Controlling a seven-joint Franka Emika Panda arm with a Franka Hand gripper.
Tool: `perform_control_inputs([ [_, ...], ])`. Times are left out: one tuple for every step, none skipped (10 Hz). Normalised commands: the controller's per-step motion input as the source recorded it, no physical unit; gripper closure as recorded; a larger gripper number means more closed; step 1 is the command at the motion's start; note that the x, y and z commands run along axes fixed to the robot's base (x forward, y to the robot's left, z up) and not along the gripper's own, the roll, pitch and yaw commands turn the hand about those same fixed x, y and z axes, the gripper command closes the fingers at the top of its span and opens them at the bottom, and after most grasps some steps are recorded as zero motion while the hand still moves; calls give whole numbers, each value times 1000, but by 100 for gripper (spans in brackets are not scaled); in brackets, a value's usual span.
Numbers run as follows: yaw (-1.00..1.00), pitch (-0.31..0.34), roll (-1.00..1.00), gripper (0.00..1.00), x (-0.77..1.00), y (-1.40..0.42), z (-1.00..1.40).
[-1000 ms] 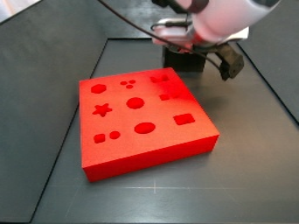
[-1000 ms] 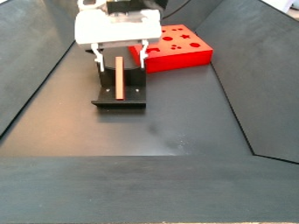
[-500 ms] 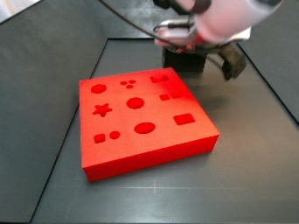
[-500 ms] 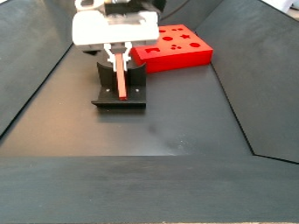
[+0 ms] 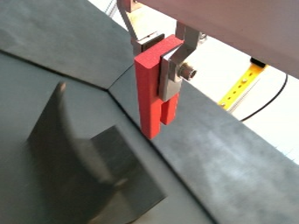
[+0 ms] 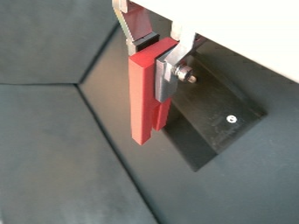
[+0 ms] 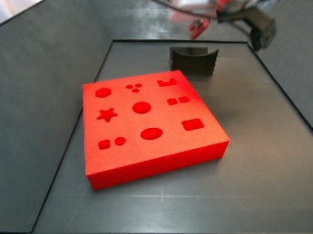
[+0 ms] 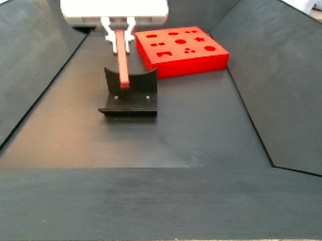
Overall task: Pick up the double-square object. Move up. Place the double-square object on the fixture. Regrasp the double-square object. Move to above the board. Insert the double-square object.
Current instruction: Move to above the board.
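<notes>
silver fingers [image 6: 176, 63] of the gripper [image 8: 119, 28] clamped on double-square object [image 8: 122, 66], tilted above fixture [image 8: 130, 97]

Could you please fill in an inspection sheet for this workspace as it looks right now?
Surface: dark grey floor with sloped walls, bare apart from the items below.
Double-square object: held tilted between the fingers, clear of the fixture in both wrist views.
Fixture: standing on the floor, nothing resting on it.
Board: flat on the floor, cut-outs unfilled.
Clutter: nothing seen.
Gripper: above the fixture, shut on the double-square object.
Cables: a black cable beside a yellow ruler.
Surroundings: a yellow ruler and a black cable seen beyond the walls.
</notes>
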Motion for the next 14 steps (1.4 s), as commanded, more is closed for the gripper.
perform_control_inputs([
  [-118, -115, -38, 100, 56, 68, 1000],
  [-134, -88, -33, 100, 50, 66, 1000],
  [-139, -36, -24, 100, 42, 63, 1000],
  [-131, 4, -22, 100, 36, 63, 1000],
  [-114, 40, -23, 100, 30, 60, 1000],
  [-91, 70, -28, 100, 26, 57, 1000],
  [-60, 106, -39, 100, 21, 54, 1000],
  [-35, 129, -47, 100, 19, 49, 1000],
  [-8, 145, -57, 100, 21, 43, 1000],
  [19, 163, -57, 100, 26, 38, 1000],
  [49, 175, -56, 100, 39, 22, 936],
  [73, 180, -49, 100, 37, 11, 757],
  [97, 173, -44, 100, 37, -6, 519],
  [108, 164, -42, 100, 37, -13, 404],
])
